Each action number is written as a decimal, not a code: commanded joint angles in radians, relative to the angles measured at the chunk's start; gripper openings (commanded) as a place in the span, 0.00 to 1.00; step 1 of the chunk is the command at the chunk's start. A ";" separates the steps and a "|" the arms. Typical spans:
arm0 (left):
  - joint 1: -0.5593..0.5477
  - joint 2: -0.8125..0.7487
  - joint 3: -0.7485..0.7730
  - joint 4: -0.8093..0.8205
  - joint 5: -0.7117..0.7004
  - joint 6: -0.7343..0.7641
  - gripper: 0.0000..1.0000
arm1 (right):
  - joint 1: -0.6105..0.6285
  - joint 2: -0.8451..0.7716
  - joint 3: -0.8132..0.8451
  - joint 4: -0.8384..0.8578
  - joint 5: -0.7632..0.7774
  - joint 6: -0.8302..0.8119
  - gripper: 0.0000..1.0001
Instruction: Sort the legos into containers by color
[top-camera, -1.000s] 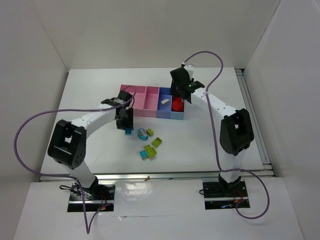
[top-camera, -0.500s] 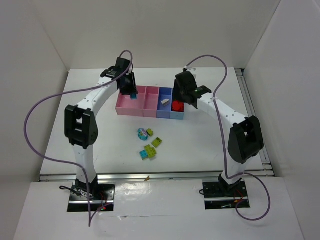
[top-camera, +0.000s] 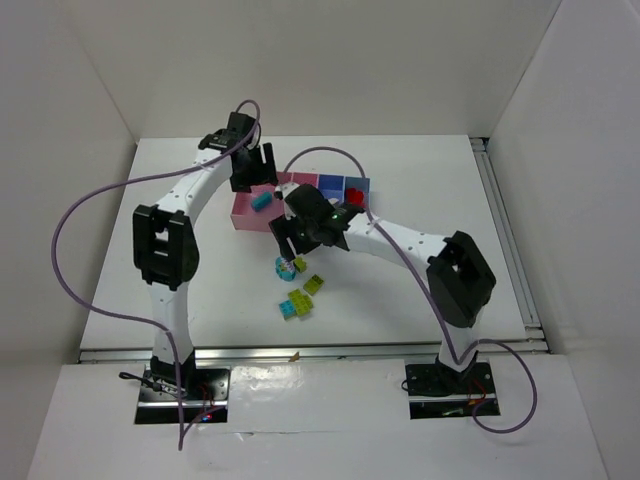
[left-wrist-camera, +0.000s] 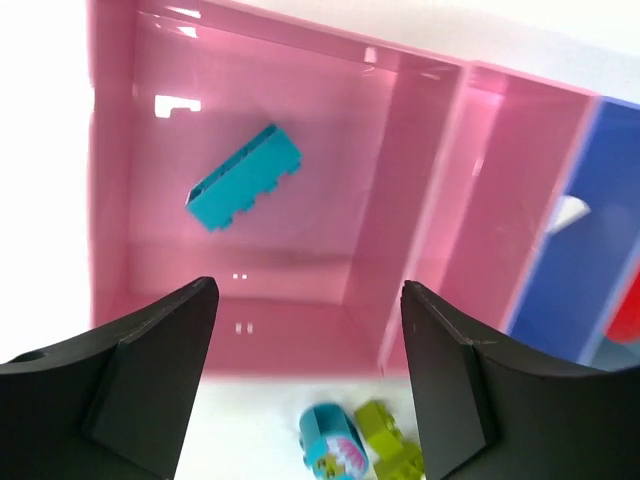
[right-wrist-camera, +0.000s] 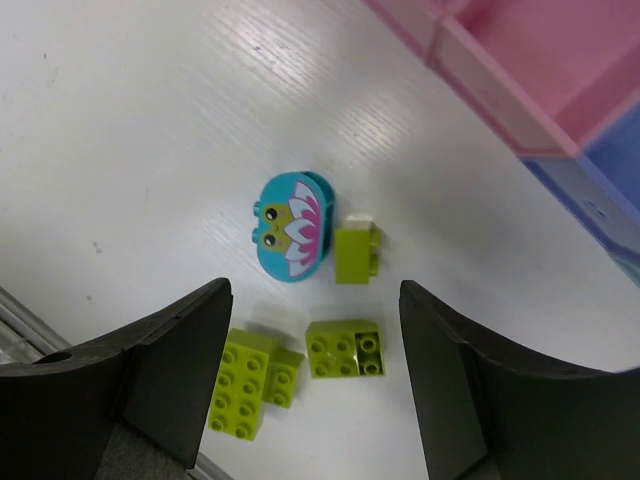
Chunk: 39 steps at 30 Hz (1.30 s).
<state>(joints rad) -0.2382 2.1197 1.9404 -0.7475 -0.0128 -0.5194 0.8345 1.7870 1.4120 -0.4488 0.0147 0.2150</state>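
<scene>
Top view: shows left pincer (top-camera: 256, 178) above far-left pink bin (top-camera: 240, 214) of the containers, w/ teal brick (top-camera: 262, 199) lying inside. Puts right pincer (top-camera: 286, 246) low over the loose legos on the counter (top-camera: 440, 170), just in front of the tray. Also shows red bricks (top-camera: 354, 197) in the end bin on the other side.

Left wrist: left pincer (left-wrist-camera: 308, 292) wide open, holding nothing. Teal brick (left-wrist-camera: 243, 178) flat on pink floor, well clear of both fingers (left-wrist-camera: 150, 370). Beige piece (left-wrist-camera: 570, 212) in blue bin (left-wrist-camera: 610, 150), two bins over.

Right wrist: right pincer (right-wrist-camera: 312, 290) open too, empty. Hangs above round teal piece (right-wrist-camera: 290, 225) w/ small lime brick (right-wrist-camera: 355, 253) touching or just beside it; can't tell which. Two more lime bricks (right-wrist-camera: 343, 348) nearer cam.

Risks, as judged:
- Closing on round teal piece prob. drags the lime neighbour along, given tight spacing; ends in mixed colours or a flicked brick.
- Rounded edge prone to squirting out from flat pads.
- Coming down off-centre likely shoves the cluster apart.
- Carrying teal to the pink bin means crossing toward left arm; poss. collision unless that side clears first.
</scene>
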 joint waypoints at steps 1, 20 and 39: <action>0.031 -0.164 -0.012 -0.032 -0.012 0.012 0.85 | 0.020 0.080 0.087 0.032 -0.065 -0.063 0.75; 0.157 -0.431 -0.279 -0.032 0.010 -0.011 0.82 | 0.095 0.273 0.134 0.047 -0.009 -0.072 0.71; 0.186 -0.451 -0.299 -0.013 0.019 -0.002 0.82 | 0.133 0.276 0.205 0.018 0.212 -0.045 0.44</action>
<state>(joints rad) -0.0704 1.7157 1.6451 -0.7795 -0.0017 -0.5270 0.9581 2.0892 1.5398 -0.4389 0.1825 0.1669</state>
